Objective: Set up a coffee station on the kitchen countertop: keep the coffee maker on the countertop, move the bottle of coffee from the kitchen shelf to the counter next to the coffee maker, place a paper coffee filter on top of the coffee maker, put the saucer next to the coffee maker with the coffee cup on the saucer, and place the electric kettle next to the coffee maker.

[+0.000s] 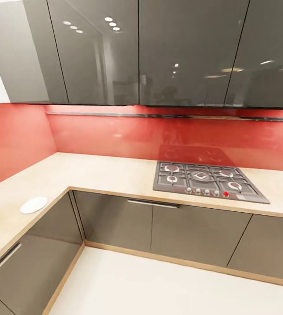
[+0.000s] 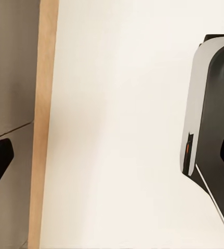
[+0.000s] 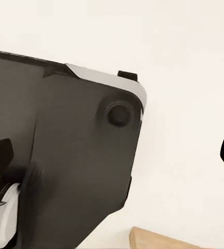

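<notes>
Red-backsplash corner kitchen, glossy grey cabinets above and below an L-shaped light beige wood-grain worktop (image 1: 97, 173). Black gas hob (image 1: 208, 180) set in the far run. Small flat round white saucer (image 1: 33, 204) lay bare near the worktop's front edge. Both wrist cameras looked down at pale floor and the robot's base, so both pincers hung low, well apart from it. Left pincer (image 2: 112, 161) and right pincer (image 3: 114, 155) stood wide, empty. Saucer judged light, stiff, slippery, chippable; best pinched across the rim.
</notes>
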Available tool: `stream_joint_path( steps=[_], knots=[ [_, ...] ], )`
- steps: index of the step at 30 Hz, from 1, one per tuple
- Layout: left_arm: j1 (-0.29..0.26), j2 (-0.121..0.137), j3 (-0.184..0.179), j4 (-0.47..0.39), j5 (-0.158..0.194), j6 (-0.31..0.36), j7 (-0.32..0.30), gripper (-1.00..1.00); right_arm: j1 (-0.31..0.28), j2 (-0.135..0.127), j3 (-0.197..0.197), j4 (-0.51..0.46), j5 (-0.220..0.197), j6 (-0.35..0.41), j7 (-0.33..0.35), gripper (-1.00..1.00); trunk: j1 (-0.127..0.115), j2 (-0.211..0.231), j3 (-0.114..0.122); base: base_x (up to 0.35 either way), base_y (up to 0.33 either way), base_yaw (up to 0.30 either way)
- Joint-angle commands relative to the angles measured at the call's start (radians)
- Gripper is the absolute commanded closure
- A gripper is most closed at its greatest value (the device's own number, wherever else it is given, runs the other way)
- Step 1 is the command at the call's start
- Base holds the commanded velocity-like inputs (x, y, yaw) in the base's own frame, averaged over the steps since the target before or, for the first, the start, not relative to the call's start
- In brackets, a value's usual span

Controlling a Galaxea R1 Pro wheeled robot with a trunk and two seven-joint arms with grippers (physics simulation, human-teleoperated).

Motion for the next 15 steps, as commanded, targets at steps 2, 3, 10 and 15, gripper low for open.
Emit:
stream_joint_path(
  steps=[2,3,10,15],
  knots=[
    [0.0,0.0,0.008,0.0,-0.01,-0.003,0.002,-1.0,-0.001,0.0,0.001,0.001,0.004,-0.003,0.0,-1.0,0.001,-0.002,-0.002,0.322,-0.077,0.0],
    [0.0,0.0,0.008,0.0,-0.01,-0.003,0.002,-1.0,-0.001,0.0,0.0,0.001,0.005,-0.003,0.0,-1.0,0.001,-0.002,-0.002,0.323,-0.077,0.0],
    [0.0,-0.002,0.01,0.0,-0.01,-0.003,0.002,-1.0,-0.001,0.002,-0.001,0.001,0.003,-0.004,0.0,-1.0,0.001,-0.002,-0.002,0.322,-0.077,0.0],
    [0.0,-0.002,0.011,0.0,-0.01,-0.003,0.002,-1.0,-0.001,0.004,-0.02,-0.011,-0.018,-0.003,0.003,-1.0,0.001,-0.002,-0.002,0.322,-0.077,0.0]
  ],
)
